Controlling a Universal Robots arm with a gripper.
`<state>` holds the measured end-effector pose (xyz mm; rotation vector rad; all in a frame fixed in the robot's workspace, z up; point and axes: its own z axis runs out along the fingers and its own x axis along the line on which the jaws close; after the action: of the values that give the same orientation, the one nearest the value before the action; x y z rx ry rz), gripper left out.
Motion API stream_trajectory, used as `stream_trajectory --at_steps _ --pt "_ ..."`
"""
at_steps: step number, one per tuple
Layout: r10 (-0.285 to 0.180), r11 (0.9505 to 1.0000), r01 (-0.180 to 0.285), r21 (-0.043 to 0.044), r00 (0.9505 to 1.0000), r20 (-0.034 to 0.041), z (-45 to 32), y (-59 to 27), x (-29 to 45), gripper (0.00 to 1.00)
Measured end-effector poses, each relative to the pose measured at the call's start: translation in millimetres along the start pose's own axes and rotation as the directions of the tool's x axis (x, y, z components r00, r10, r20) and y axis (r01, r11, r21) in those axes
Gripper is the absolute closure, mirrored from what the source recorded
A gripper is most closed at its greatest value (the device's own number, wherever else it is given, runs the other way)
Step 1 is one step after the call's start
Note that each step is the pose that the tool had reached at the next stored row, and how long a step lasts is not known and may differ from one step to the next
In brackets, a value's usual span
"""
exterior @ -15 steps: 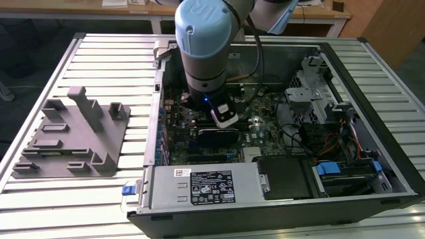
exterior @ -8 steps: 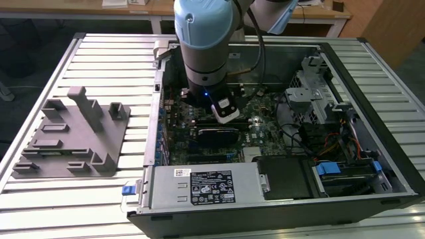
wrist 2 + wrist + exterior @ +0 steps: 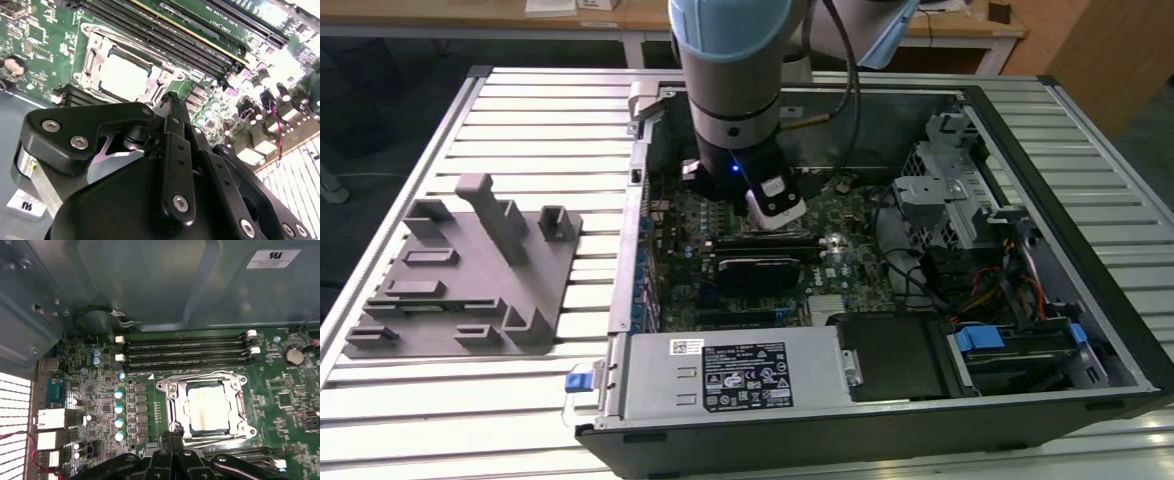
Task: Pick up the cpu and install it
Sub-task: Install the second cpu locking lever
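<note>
An open black desktop computer case (image 3: pixel 881 300) is lying on a slatted metal table (image 3: pixel 520 100), with a grey moulded plastic tray (image 3: pixel 467 270) sitting beside it. The black gripper (image 3: pixel 172 432), fingers pressed together and grasping nothing, is hovering just beside the green motherboard's (image 3: pixel 100 400) socket frame (image 3: pixel 170 390), where the shiny silver square cpu (image 3: pixel 207 407) is resting.

You are looking at a black printed label (image 3: pixel 747 375) on the silver metal power-supply box (image 3: pixel 660 395) and a white sticker (image 3: pixel 270 258) on the grey steel case wall (image 3: pixel 150 285); nothing is reading legibly.
</note>
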<state>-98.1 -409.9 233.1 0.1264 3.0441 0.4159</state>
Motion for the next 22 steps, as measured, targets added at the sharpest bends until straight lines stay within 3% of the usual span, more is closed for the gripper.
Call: stream_trajectory --at_steps 4,6,10,16,22 --pt "0.002 0.9996 -0.002 0.0297 1.0 0.0034 -4.2 1.9 -1.4 0.89" --pt "0.005 0.9992 -0.005 0.0398 1.0 0.0053 -4.1 2.3 -3.3 0.89" --pt "0.009 0.9988 -0.01 0.0481 0.9999 0.0074 -3.1 4.2 -12.0 0.89" --pt "0.01 0.9985 -0.011 0.054 0.9999 0.0083 -0.8 9.7 -26.1 0.89" --pt "0.01 0.9974 -0.01 0.0718 0.9999 0.01 2.2 18.3 -33.6 0.89"
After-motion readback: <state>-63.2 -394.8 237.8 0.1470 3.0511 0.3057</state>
